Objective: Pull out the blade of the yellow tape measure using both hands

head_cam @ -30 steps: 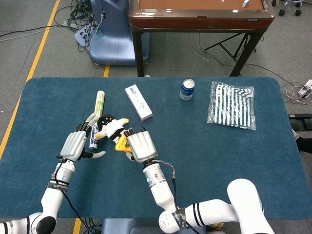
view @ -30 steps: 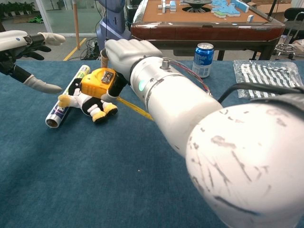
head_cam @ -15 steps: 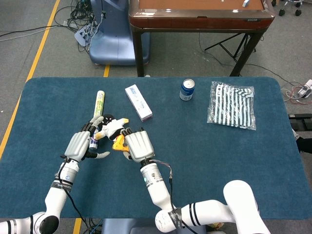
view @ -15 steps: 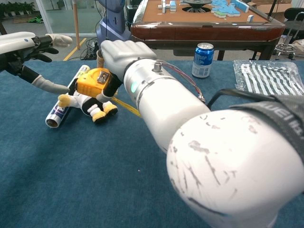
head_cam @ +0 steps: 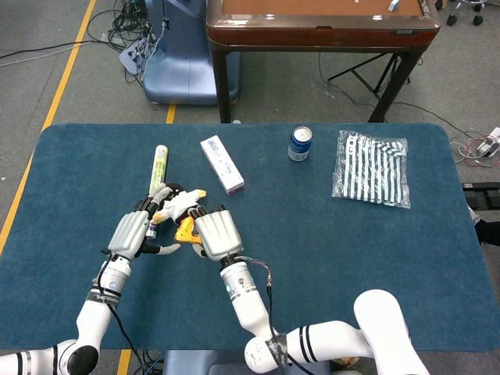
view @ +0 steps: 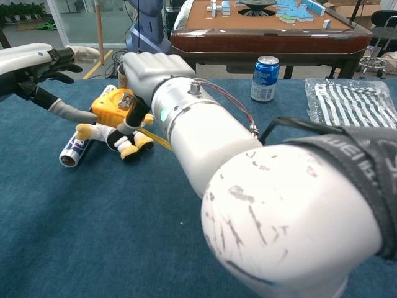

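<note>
Here, over the last second, the right hand (view: 149, 69), clasped around the yellow tape case (view: 115, 107), has carried it leftward across the table (head_cam: 328, 258), while the left hand (view: 34, 65) has closed in from the other side; its thumb (view: 71, 112), well apart from the case a second ago, now touches or all but touches the case's left face. The two hands, separated earlier in the head view, now stand just beside each other above the plush toy (view: 115, 138). This suggests the task is at the approach stage: one hand anchors the case, the other seeks the blade tip. The left hand is unclenched, fingers spread, and grasps nothing yet. A short length of yellow blade (view: 156, 140) already trails from the case toward the lower right, in the air above the cloth; whether its hook end is within reach of the left hand cannot be told, since the right forearm hides it. The case is held slightly off the table, above the toy's head, near the tube (view: 77, 146). It is a squat, rounded housing in yellow-orange with a dark panel on top; a rigid shell, likely to sit firmly in a full-hand grasp.
</note>
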{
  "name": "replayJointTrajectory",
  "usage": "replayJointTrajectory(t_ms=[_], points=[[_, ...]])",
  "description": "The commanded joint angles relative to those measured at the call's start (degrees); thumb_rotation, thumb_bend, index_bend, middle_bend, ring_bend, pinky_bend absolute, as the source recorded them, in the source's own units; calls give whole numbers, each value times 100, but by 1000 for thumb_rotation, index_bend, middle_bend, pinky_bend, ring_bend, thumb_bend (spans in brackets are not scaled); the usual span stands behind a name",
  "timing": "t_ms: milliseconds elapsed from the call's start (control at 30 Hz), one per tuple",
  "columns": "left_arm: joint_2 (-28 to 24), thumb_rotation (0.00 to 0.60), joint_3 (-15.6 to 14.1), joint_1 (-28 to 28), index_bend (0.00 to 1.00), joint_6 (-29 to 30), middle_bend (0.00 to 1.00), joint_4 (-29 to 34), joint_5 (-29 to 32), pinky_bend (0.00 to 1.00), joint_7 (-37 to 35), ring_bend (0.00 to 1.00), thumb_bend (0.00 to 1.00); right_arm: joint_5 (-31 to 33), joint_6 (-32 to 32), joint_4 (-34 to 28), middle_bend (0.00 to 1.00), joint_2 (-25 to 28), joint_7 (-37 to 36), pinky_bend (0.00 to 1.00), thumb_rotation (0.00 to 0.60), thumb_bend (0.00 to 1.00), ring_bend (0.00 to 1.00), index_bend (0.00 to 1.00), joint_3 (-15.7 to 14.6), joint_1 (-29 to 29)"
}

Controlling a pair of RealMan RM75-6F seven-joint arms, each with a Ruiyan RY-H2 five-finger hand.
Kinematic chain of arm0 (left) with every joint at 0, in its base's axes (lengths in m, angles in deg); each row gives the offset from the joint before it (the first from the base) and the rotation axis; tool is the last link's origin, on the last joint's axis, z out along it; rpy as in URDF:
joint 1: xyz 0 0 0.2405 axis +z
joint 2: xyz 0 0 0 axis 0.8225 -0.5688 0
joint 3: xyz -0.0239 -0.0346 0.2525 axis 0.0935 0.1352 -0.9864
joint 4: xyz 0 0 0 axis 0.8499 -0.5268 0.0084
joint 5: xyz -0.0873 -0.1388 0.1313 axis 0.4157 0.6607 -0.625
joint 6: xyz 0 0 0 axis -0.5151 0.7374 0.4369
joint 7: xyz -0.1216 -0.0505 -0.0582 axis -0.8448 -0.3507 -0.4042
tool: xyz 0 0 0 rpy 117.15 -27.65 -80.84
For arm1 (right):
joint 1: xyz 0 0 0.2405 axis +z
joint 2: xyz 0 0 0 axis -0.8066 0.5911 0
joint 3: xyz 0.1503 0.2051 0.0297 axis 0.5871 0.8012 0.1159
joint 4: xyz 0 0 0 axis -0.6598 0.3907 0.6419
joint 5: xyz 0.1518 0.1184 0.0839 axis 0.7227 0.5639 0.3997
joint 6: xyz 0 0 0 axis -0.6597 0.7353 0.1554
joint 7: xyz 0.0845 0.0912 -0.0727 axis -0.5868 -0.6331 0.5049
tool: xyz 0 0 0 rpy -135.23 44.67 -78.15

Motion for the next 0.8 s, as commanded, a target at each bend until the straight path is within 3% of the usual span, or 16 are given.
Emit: replayJointTrajectory(t_ms=[33,800], points=[[11,600,5,-13,0,-5,0,-6,19,66,-6,0,48,14,-16,25,642,-18,5,318,600,543,534,623,13,11],[107,600,8,-80,0,27,0,-90,148,66,-1,0,48,49,-180,130,642,-79,-35,318,600,543,534,623,57,69]])
